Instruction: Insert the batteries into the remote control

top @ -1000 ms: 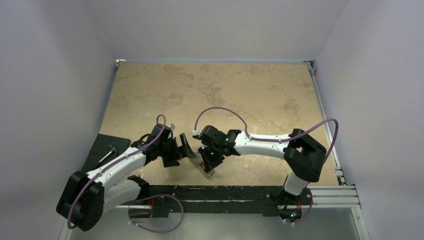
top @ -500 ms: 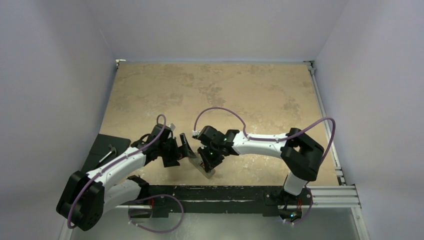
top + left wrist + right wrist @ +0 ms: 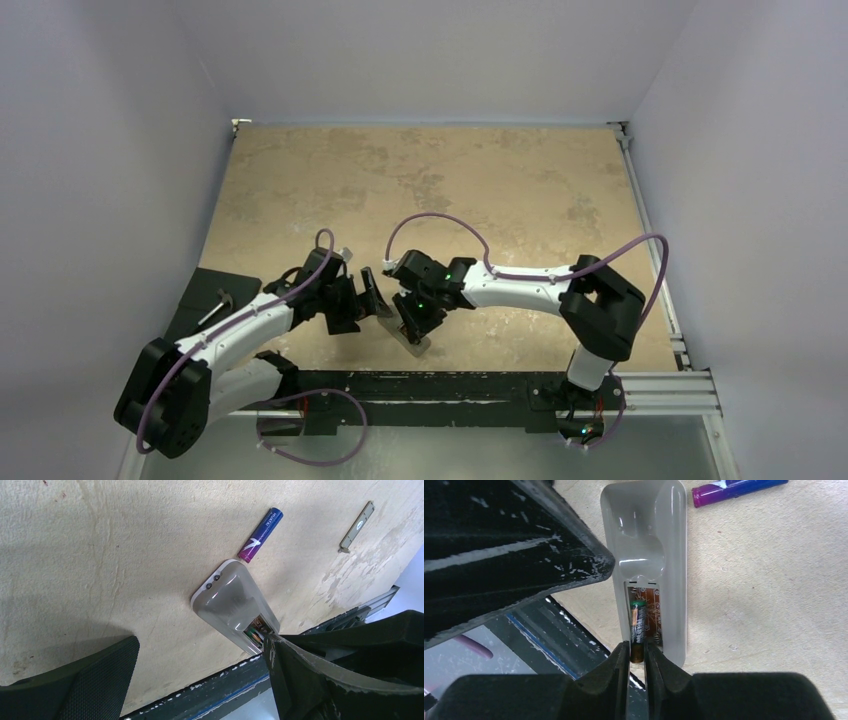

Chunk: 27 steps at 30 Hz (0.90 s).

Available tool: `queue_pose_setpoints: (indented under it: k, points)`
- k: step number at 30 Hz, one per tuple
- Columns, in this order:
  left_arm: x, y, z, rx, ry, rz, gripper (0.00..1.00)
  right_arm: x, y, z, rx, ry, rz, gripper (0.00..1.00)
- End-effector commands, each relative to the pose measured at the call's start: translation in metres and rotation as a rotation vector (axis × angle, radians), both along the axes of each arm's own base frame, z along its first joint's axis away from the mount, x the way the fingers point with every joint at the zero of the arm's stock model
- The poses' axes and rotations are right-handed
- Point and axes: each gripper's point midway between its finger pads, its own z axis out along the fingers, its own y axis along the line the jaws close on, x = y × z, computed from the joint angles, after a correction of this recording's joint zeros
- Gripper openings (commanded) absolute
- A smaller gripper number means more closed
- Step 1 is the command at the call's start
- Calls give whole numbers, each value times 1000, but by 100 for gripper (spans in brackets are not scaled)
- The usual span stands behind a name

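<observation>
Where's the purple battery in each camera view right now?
Top external: not discernible among the arms.
Left wrist: purple battery upper right of centre.
Right wrist: purple battery at top right edge.
Shared landmark: remote control, grey back up; the battery lies just off its rounded end.

Soft, even light; wrist views sharp, with glare on the remote control [image 3: 659,540] and broad shadows.
</observation>
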Motion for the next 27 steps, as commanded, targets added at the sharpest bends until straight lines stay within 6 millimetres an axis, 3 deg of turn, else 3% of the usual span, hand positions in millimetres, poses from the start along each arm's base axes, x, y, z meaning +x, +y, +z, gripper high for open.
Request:
queue_pose_setpoints:
  k: [1,27]
  points:
    - [7,-6,6,-24,-35,-18,95,2,9,7,6,-21,25,24]
    - [6,-5,4,-26,-34,-14,95,10,13,16,-1,-90,13,35]
